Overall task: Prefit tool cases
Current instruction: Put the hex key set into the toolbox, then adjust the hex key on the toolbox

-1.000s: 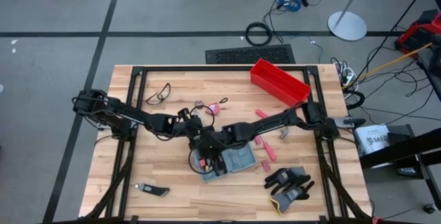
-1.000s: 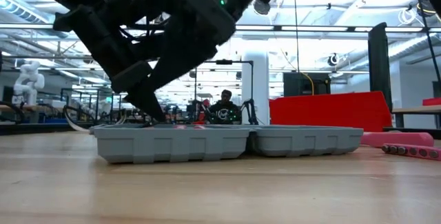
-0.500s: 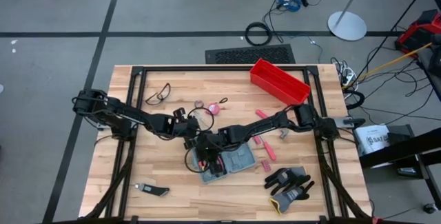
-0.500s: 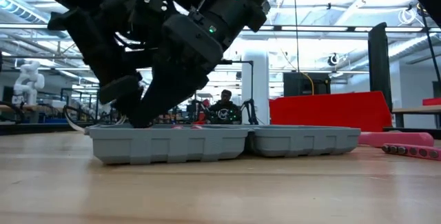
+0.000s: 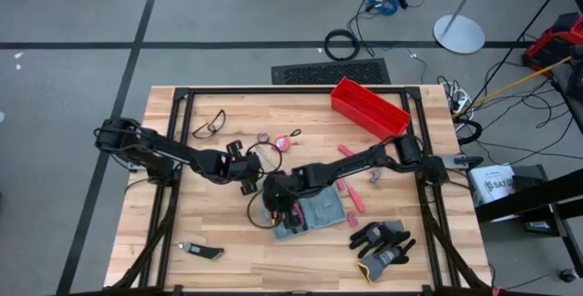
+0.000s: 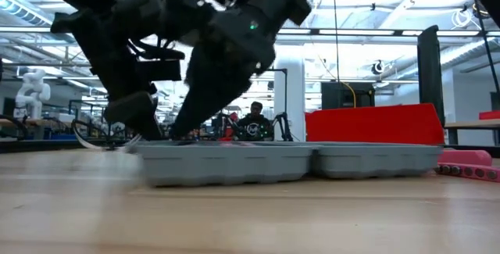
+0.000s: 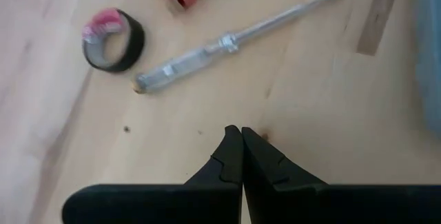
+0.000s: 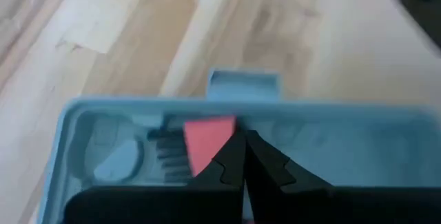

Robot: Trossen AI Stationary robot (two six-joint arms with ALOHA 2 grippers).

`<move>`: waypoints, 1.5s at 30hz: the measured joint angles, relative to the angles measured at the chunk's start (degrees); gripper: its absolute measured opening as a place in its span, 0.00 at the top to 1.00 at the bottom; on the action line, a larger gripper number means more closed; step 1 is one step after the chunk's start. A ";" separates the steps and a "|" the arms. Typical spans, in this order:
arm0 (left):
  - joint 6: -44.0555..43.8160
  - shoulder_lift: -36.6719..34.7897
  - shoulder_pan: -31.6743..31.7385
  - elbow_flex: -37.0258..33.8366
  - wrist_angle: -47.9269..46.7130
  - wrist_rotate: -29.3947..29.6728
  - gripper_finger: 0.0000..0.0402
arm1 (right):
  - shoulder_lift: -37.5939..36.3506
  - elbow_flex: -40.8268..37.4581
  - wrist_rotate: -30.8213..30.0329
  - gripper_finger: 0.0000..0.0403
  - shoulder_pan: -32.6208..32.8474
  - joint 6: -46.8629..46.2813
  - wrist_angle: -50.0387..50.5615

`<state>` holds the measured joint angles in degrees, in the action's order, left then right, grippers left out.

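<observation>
Tool case [image 5: 314, 212] lies open at lower centre; press your closed, empty right gripper [image 8: 241, 156] gently onto the red piece [image 8: 207, 138], left gripper [image 7: 242, 140] closed, empty beside.

Both pincers, left [image 7: 242, 136] and right [image 8: 240, 143], closed, low mid-table.

On my table [image 5: 182, 241] I count one open tool case [image 5: 310, 214], one red bin [image 5: 369, 107], one pair of black gloves [image 5: 381, 244], one pair of safety glasses [image 5: 209, 124] and one tape roll [image 7: 114, 39].
</observation>
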<state>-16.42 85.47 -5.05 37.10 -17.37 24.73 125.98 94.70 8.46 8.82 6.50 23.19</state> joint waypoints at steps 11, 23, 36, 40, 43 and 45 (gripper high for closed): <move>10.81 -10.93 5.33 0.39 5.53 1.83 1.00 | -11.14 1.16 -1.15 1.00 -4.20 0.66 12.97; 32.61 -21.00 16.31 0.46 17.72 1.85 1.00 | -22.40 3.27 -11.66 1.00 -13.55 10.36 26.02; 32.03 -17.37 21.27 0.44 11.04 -32.18 1.00 | -19.15 3.27 15.44 1.00 -16.93 -3.32 31.36; 30.35 -12.04 22.18 0.45 12.93 -33.09 1.00 | -14.70 3.25 20.10 1.00 -16.96 -7.98 31.94; 30.33 -9.14 23.56 0.63 15.22 -28.61 1.00 | -12.05 3.25 17.73 1.00 -16.04 -8.32 32.30; 30.89 -7.00 24.05 0.66 16.33 -31.80 1.00 | -11.33 3.25 12.77 1.00 -15.00 -9.26 32.33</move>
<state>14.46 78.48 18.99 37.76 -1.04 -7.07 114.65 97.95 21.23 -6.18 -2.75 55.53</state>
